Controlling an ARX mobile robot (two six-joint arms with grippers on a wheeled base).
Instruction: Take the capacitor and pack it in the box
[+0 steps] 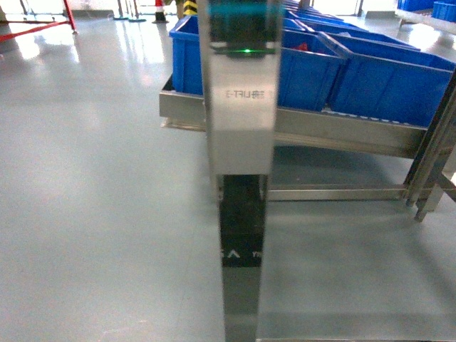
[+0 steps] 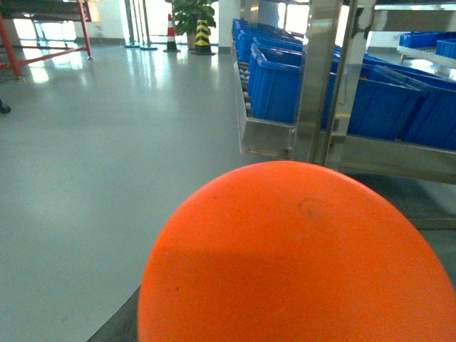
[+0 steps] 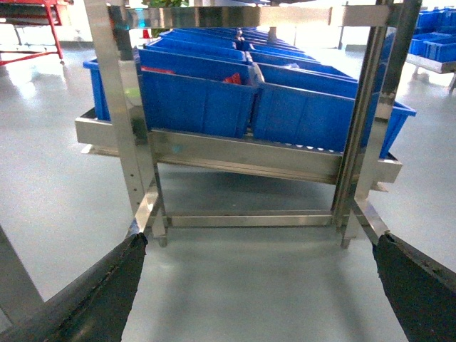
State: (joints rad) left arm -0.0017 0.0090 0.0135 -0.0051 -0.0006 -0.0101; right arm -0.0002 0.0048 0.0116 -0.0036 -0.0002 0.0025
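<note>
No capacitor shows in any view. A large, smooth orange round thing (image 2: 299,263) fills the lower part of the left wrist view and hides most of the left gripper. Only a dark sliver (image 2: 117,324) shows at its lower left, but that gripper is partly closed. The right gripper (image 3: 260,285) is open. Its two dark fingers (image 3: 107,292) stand far apart at the frame's lower corners, with only grey floor between them. Neither gripper appears in the head view.
A shiny steel rack post (image 1: 239,107) stands in the middle of the head view. Behind it a steel rack (image 1: 342,132) carries open blue bins (image 1: 306,71). The rack's legs (image 3: 146,206) are just ahead of the right gripper. Grey floor, a red frame (image 2: 43,53) and a cone (image 2: 171,32) lie to the left.
</note>
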